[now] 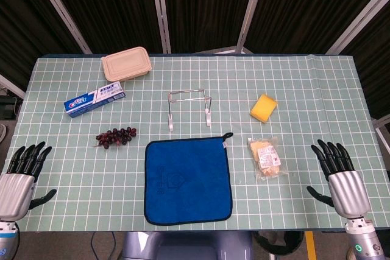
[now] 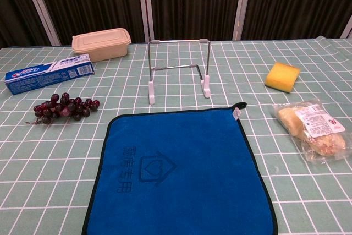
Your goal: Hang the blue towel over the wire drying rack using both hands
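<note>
The blue towel [image 1: 187, 181] [image 2: 179, 174] lies flat on the table near the front edge, with a black border and a small loop at its far right corner. Just behind it stands the wire drying rack [image 1: 189, 106] [image 2: 178, 70], upright on white feet. My left hand [image 1: 23, 175] hovers at the table's front left corner, fingers spread and holding nothing. At the front right, my right hand [image 1: 338, 175] is likewise spread and holds nothing. Both hands are well apart from the towel. Neither hand shows in the chest view.
A bunch of dark grapes [image 1: 116, 136] lies left of the towel. A toothpaste box [image 1: 95, 99] and a beige lidded container [image 1: 126, 64] sit at the back left. A yellow sponge [image 1: 263, 107] and a bagged snack [image 1: 265, 157] lie to the right.
</note>
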{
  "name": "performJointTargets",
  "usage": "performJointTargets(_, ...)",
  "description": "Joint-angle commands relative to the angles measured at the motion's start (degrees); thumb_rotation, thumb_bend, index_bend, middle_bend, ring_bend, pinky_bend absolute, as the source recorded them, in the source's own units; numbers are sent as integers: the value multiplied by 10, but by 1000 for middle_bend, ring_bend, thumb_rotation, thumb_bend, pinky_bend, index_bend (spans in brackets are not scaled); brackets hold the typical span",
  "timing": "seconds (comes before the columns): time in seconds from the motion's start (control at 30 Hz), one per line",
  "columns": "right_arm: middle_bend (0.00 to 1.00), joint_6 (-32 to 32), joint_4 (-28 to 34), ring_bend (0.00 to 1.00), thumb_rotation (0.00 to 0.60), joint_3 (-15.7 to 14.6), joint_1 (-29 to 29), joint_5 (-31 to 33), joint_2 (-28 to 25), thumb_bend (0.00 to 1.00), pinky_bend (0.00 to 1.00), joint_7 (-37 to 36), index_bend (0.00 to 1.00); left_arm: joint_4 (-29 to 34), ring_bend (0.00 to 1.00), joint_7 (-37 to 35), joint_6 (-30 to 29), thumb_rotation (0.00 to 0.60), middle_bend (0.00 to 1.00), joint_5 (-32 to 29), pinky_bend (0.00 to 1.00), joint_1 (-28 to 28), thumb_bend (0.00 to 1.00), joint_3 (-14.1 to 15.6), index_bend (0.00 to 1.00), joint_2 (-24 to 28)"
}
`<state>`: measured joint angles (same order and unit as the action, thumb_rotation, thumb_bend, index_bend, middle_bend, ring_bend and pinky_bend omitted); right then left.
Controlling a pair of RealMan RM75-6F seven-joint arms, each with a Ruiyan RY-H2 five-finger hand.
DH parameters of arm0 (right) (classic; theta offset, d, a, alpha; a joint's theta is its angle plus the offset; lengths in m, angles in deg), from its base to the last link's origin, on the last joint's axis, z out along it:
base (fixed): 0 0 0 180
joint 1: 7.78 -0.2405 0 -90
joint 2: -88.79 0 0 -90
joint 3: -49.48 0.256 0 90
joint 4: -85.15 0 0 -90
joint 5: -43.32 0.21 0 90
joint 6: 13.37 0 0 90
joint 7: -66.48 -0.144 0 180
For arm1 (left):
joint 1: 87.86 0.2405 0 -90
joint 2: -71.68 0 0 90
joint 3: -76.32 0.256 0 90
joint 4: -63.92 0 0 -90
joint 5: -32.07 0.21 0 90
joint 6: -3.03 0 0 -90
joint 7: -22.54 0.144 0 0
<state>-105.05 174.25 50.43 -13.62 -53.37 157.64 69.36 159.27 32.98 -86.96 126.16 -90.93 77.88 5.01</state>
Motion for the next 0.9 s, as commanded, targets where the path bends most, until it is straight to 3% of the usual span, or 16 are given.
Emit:
performJointTargets(0.03,0,7,-3,0,600,-4,-3,-8,0,0,0,-8,0,-1,0,3,3,600,0,0,0,-1,0,0,0,-2)
performJointTargets(0.2,0,41,-6,0,600,-8,-31,-34,10,0,0,-6,6,-7,0,9,4,600,0,-5,0,1,0,-2,0,-5)
performJointTargets(0.5,0,188,-9,0,600,-2,-177,-124,40,0,0,-34,0,1,0,13,15,600,0,-8,0,-14,0,-18,0,-4)
performJointTargets(0.73,0,296,-48,0,600,7,-264,-130,90,0,0,-10,11,-1,0,31,22,600,0,-12,0,-18,0,-20,0,-9)
performJointTargets(0.9,0,328,-103,0,600,6,-296,-126,139,118,0,11,102,-8,0,36,27,600,0,-19,0,-19,0,-20,0,-14)
